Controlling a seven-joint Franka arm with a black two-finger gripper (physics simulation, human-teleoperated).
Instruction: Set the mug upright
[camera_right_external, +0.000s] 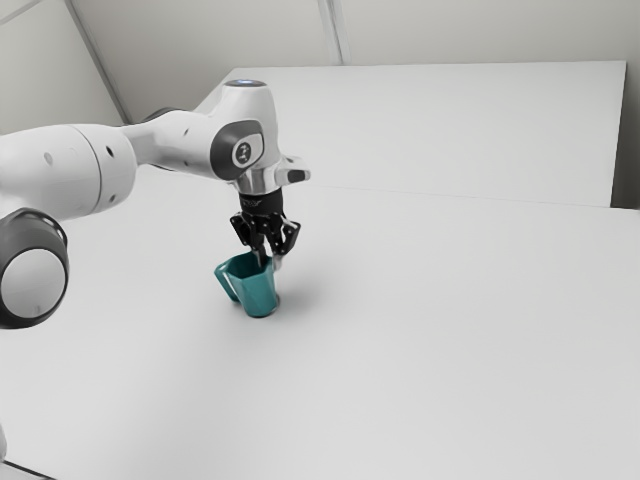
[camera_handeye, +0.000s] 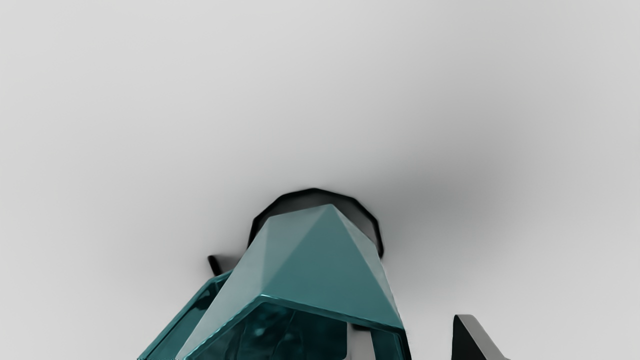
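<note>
The teal faceted mug (camera_right_external: 259, 294) is on the table with its mouth facing up and its handle toward the exterior view's left; whether it leans slightly I cannot tell. Over its rim is my gripper (camera_right_external: 270, 262), pointing down. From above, the wrist view has the mug (camera_handeye: 325, 270) with its rim and part of its inside. There my gripper (camera_handeye: 412, 345) is open astride the mug's wall: one finger reaches inside the mouth, the other stands outside, with a visible gap to the wall. The mug's lower inside is hidden.
A plain white table (camera_right_external: 430, 330) surrounds the mug, and its far edge runs near the pale walls. The arm comes in from the exterior view's left, above the table.
</note>
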